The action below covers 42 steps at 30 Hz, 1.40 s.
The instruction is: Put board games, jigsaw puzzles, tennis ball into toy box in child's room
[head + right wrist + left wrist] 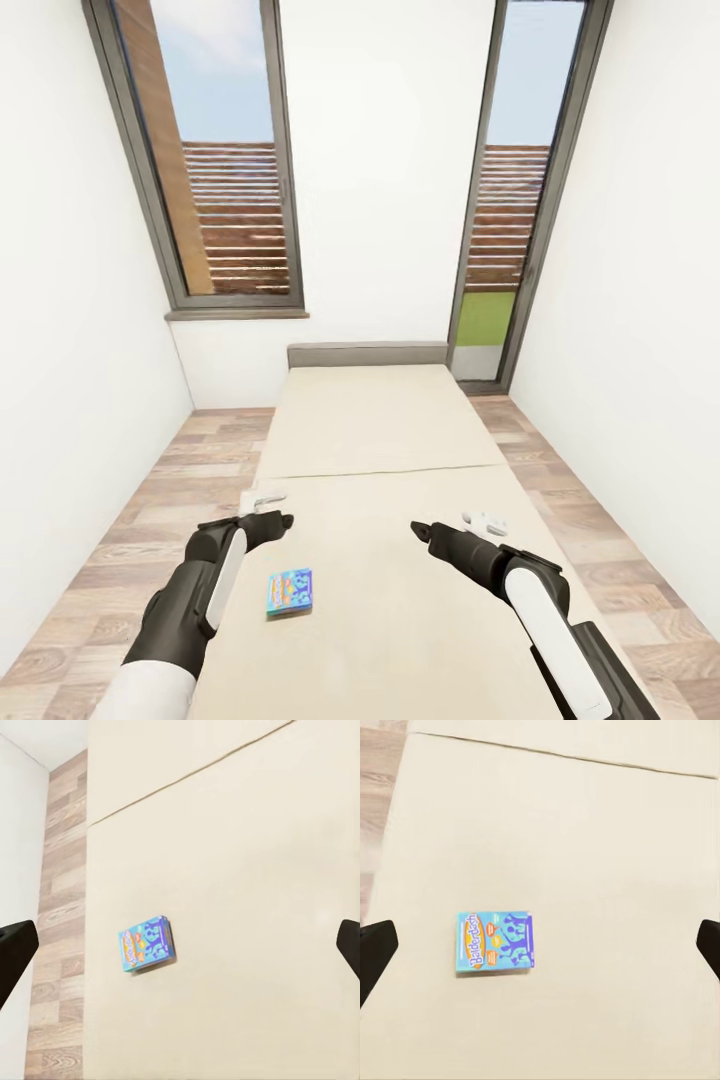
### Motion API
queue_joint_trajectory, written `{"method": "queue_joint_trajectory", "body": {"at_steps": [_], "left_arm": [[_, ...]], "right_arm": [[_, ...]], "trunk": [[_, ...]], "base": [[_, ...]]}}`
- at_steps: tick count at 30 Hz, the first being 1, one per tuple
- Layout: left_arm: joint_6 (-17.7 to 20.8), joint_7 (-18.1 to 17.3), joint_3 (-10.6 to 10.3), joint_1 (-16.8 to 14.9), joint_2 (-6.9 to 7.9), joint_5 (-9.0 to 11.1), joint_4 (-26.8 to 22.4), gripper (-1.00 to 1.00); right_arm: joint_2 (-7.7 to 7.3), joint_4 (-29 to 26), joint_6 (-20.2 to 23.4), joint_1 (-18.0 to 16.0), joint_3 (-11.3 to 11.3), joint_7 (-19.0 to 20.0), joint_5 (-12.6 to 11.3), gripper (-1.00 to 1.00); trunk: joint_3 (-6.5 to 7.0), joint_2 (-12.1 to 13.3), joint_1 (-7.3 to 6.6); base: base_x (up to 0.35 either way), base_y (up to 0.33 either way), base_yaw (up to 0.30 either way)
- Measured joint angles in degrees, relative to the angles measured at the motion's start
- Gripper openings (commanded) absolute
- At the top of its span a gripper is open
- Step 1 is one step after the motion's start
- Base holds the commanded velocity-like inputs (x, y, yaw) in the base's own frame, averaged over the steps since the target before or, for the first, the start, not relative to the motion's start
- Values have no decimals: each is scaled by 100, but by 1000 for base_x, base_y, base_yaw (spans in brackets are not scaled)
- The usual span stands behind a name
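One board game (289, 592), a small flat blue box with orange-yellow art, lies flat on the beige bed (400, 600) near its left edge. It also appears in the left wrist view (495, 943) and the right wrist view (147, 944). My left gripper (284, 520) hovers above the mattress just beyond the box, and its dark fingers (375, 949) stand wide apart, open and empty. My right gripper (417, 528) hangs over the bed's right half, well away from the box, with its fingers (15, 952) also spread open and empty.
The bed's grey headboard (367, 354) stands against the far white wall between two tall windows (235, 200) with brown slats. Wood-plank floor (130, 540) runs along both sides of the bed, with white walls close on the left and right.
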Motion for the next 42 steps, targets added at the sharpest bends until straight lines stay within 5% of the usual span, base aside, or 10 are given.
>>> {"method": "queue_joint_trajectory", "body": {"at_steps": [7,13,17,31,42], "left_arm": [[-88,9,8,-755,176,7,912,100],[-673,17,-7,-1776,203,-4,2177,100],[-934,20,-25,-2077,169,-8,2699,100],[-1648,34,-93,-2222,69,-23,3395,100],[-1866,17,-477,-2225,-13,-21,3546,100]], "right_arm": [[-2,-2,-2,0,-18,-6,0,100],[0,-3,-4,0,-23,-7,0,100],[0,-3,-4,0,-29,-7,0,100],[-7,-3,-4,0,-55,-14,0,100],[-6,-2,-4,0,-62,-8,-4,100]], "trunk": [[0,1,0],[0,0,0],[-1,0,0],[-1,0,0],[-51,0,0]], "base": [[0,0,94],[0,0,69],[0,0,17],[0,0,16],[0,0,86]]}}
